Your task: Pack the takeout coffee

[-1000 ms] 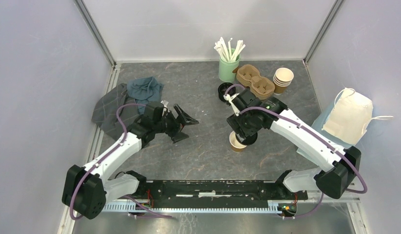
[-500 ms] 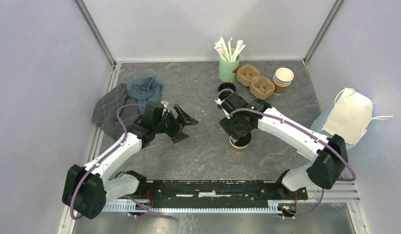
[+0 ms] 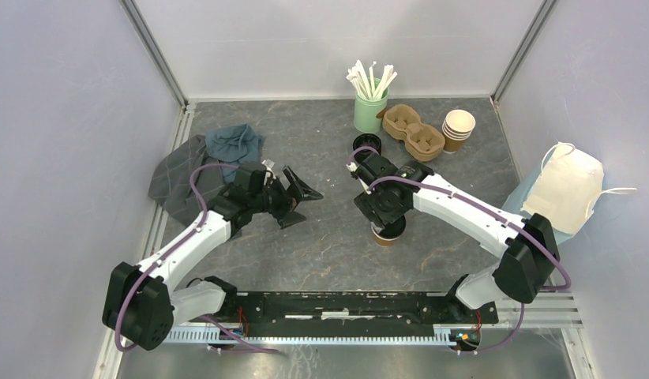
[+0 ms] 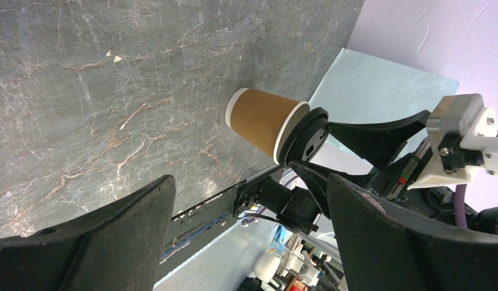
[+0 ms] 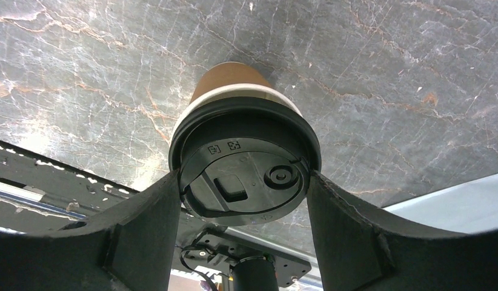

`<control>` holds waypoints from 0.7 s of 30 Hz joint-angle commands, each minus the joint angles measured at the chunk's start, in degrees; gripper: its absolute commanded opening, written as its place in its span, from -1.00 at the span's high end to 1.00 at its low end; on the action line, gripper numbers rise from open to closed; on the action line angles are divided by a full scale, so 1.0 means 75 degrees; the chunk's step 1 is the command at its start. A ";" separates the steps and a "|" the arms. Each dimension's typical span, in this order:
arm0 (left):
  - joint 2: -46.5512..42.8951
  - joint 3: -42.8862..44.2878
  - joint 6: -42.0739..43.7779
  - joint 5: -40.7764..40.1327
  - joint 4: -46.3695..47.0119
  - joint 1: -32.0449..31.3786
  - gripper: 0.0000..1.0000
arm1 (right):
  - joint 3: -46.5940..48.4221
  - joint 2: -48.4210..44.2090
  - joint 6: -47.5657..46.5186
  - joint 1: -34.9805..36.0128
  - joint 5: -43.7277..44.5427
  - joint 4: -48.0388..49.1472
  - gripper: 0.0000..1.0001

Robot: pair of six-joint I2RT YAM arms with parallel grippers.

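1. Since a second ago, the right arm's elbow has swung inward toward the table's middle, while the cup under its wrist has stayed put.
2. The right gripper reaches down over a not yet lidded kraft cup, which stands upright on the grey stone-patterned table, just off centre toward 4 o'clock.
3. In the right wrist view, both fingers press against opposite sides of a black lid, clasping it at the rim.
4. The left gripper hovers at about 9 o'clock from the cup, well apart from it, spread wide and holding nothing.
5. A pulp two-cup carrier sits at 1 o'clock, between a mint-green pot of white stirrers and a stack of lidless cups.
6. Folded cloths lie at 10 o'clock, and a cream bag lies at 3 o'clock.
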 commanded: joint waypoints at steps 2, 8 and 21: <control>0.0072 0.0382 0.0513 0.0010 -0.0089 -0.0015 -0.99 | -0.0162 0.0016 0.0088 0.0004 0.0080 0.0226 -0.35; 0.0139 0.0462 0.0563 0.0047 -0.0143 -0.0016 -0.99 | -0.0014 0.0150 0.0085 0.0019 0.0079 0.0252 -0.35; 0.0270 0.0566 0.0670 0.0081 -0.0191 -0.0016 -0.99 | 0.0459 0.0136 0.0106 0.0005 0.0189 0.0022 -0.36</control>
